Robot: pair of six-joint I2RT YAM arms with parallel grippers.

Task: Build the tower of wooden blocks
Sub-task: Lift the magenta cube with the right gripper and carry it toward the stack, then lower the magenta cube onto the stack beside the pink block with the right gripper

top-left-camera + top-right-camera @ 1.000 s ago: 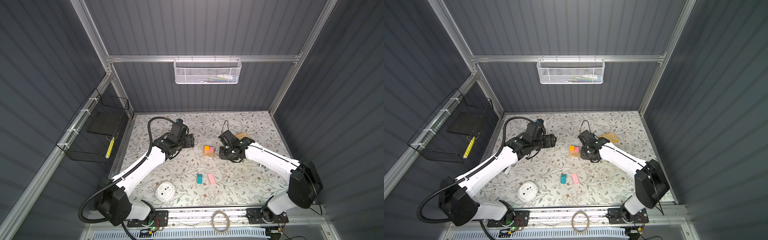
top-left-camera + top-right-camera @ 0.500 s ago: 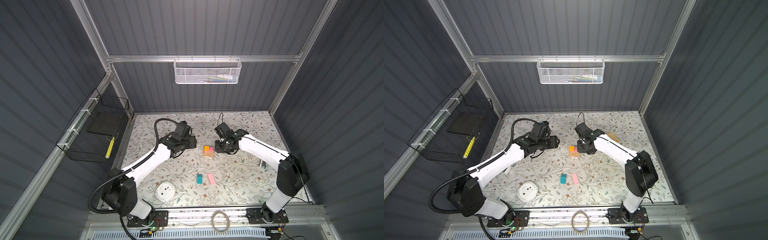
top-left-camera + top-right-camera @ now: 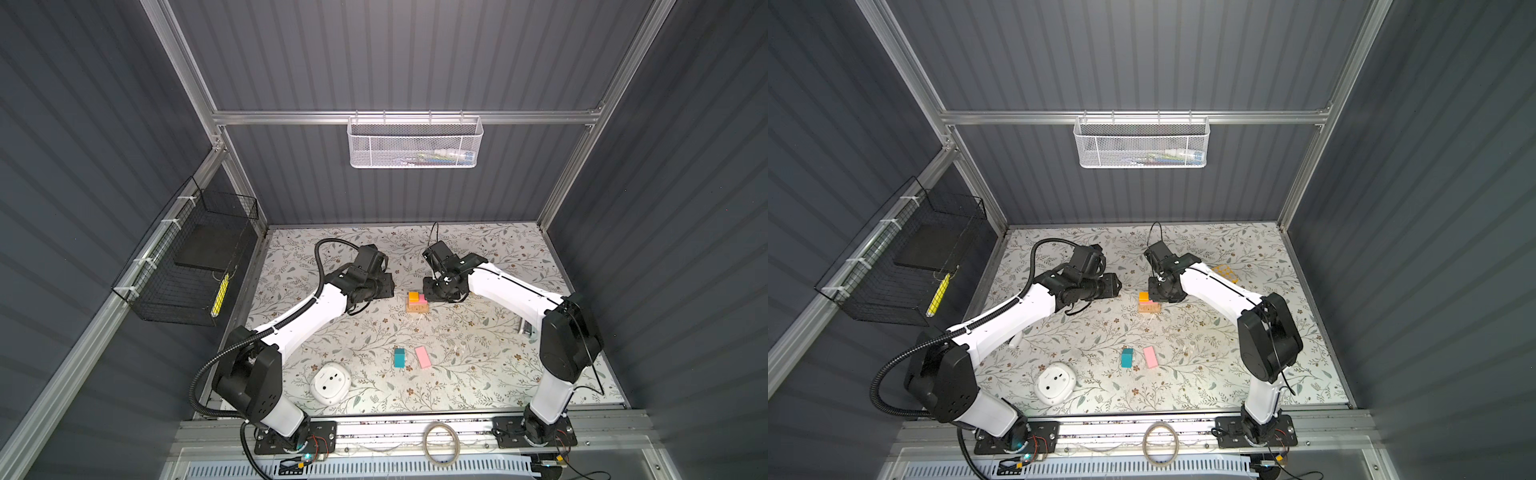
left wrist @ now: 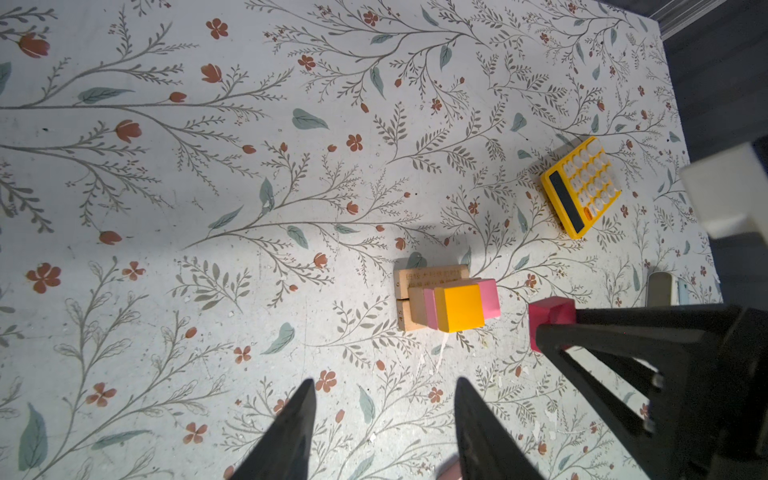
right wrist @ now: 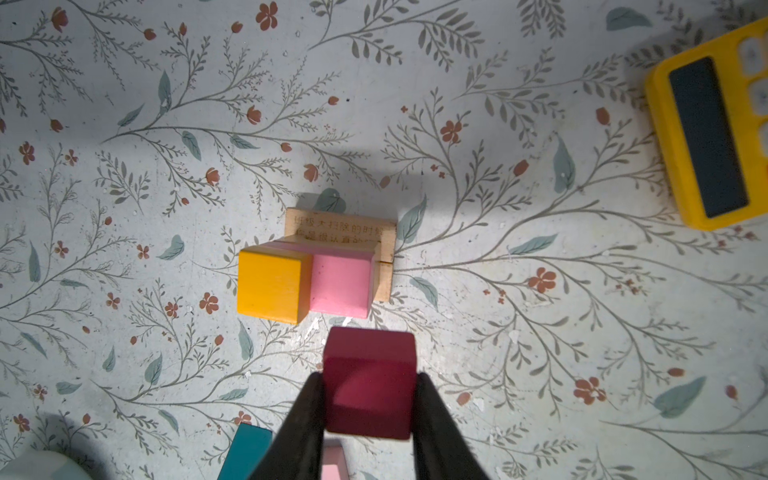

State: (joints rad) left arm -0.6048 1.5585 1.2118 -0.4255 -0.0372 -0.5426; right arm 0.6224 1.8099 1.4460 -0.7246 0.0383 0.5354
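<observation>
right gripper [image 5: 370, 379] has been swung in toward the stack [image 3: 417, 302] since a second ago. red cube [image 5: 369, 361] is pinched between its jaws, kept just beside the stack, not on it. orange cube [image 5: 272, 284] is sat on a pink slab [image 5: 340, 282] over tan bars [image 5: 340, 226]. left gripper [image 4: 384, 384] is spread, nothing in it. teal block [image 3: 400, 357] and loose slab [image 3: 422, 357] are left side by side, well apart from the stack.

Orange cube [image 5: 272, 286] partly covers pink slab [image 5: 340, 282] (calculator [image 5: 706, 137] apart).
</observation>
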